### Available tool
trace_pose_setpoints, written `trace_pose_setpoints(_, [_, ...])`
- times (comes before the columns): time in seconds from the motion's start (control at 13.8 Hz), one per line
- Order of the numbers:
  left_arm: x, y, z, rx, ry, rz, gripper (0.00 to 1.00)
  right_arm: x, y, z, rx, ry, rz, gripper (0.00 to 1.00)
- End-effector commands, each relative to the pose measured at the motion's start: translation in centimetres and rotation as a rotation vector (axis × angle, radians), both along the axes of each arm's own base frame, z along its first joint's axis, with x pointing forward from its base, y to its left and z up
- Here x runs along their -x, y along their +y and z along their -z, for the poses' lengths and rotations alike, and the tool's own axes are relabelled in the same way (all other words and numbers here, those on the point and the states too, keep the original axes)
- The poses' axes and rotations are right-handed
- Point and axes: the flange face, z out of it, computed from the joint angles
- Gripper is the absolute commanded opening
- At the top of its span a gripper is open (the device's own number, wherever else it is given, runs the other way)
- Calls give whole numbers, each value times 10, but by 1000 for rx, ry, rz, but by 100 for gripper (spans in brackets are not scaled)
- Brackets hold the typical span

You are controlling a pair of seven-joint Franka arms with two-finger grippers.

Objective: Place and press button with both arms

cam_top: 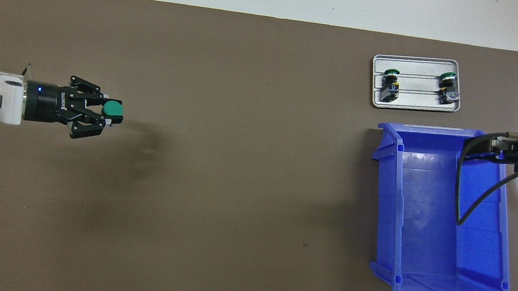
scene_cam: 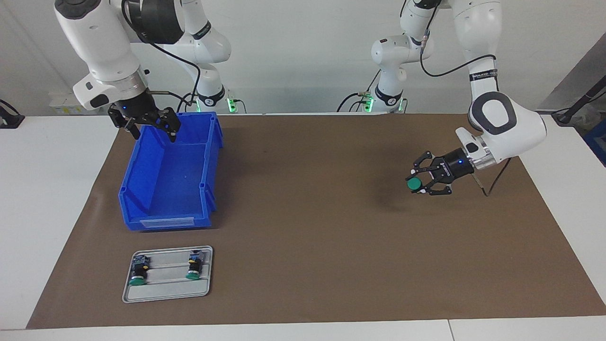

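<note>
My left gripper (scene_cam: 417,184) hangs in the air over the brown mat (scene_cam: 307,227) toward the left arm's end of the table. It is shut on a button (scene_cam: 415,184) whose round green cap (cam_top: 112,109) shows between the fingertips. Its shadow lies on the mat below. My right gripper (scene_cam: 152,131) is raised above the blue bin (scene_cam: 165,222), open and holding nothing. In the overhead view its fingers, wrist and cable show at the edge.
A grey tray (scene_cam: 168,293) lies on the mat farther from the robots than the blue bin (cam_top: 447,289). On it lie two more green-capped buttons (scene_cam: 138,273) (scene_cam: 193,267), side by side. Nothing lies inside the bin. White tabletop borders the mat.
</note>
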Motion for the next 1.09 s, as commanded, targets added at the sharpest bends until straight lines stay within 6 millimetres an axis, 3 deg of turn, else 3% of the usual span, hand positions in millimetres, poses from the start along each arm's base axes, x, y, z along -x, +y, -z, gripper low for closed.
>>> trace_pose_setpoints(0.0, [56, 6, 24, 103, -83, -73, 6, 4, 1, -3, -8, -17, -21, 100])
trace_pose_setpoints(0.22, [84, -3, 60, 186, -151, -42, 5, 4, 2, -3, -8, -17, -23, 100])
trace_pose_setpoints(0.36, [99, 4, 88, 273, -238, -60, 7, 4, 2, -3, -8, -17, -23, 100])
trace_pose_setpoints(0.8, [89, -22, 83, 467, -310, -150, 10, 4, 2, -3, -8, -17, -23, 100])
trace_pose_setpoints(1.01, [90, -42, 100, 491, -342, -129, 9, 4, 2, -3, -8, -17, -23, 100])
